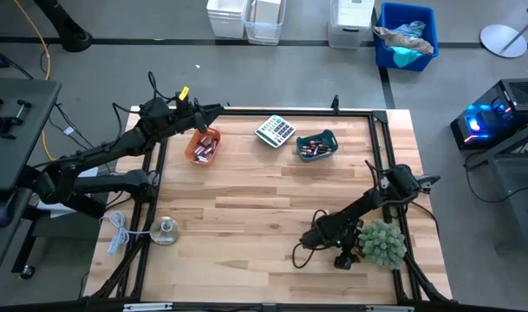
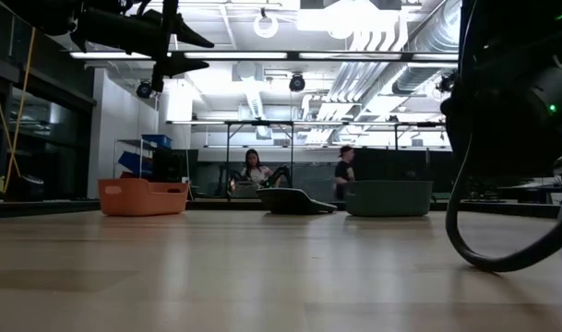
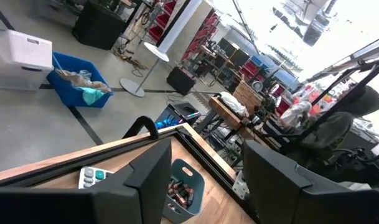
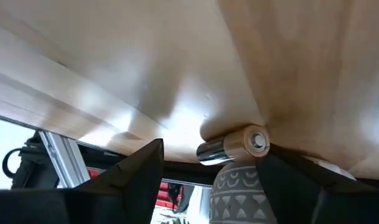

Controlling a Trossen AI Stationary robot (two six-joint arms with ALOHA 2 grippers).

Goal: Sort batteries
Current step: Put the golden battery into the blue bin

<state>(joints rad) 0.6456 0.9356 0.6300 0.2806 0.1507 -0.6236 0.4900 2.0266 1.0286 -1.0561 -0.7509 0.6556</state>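
A single copper-and-black battery (image 4: 236, 144) lies on its side on the wooden table (image 1: 246, 217), between the fingers of my open right gripper (image 4: 211, 177), which sits low near the table's near right corner (image 1: 342, 258); neither finger visibly touches it. More batteries fill an orange bowl (image 1: 203, 146) and a green bowl (image 1: 316, 146) at the far side. My left gripper (image 3: 201, 180) hangs open and empty above the orange bowl (image 2: 142, 196), pointing level toward the green bowl (image 3: 183, 193).
A grey calculator (image 1: 275, 131) lies between the two bowls. A potted green plant (image 1: 383, 243) stands close beside my right gripper, its patterned pot (image 4: 239, 196) just beyond the battery. A round clear-and-metal disc (image 1: 166, 230) and a white cord (image 1: 116, 232) lie near left.
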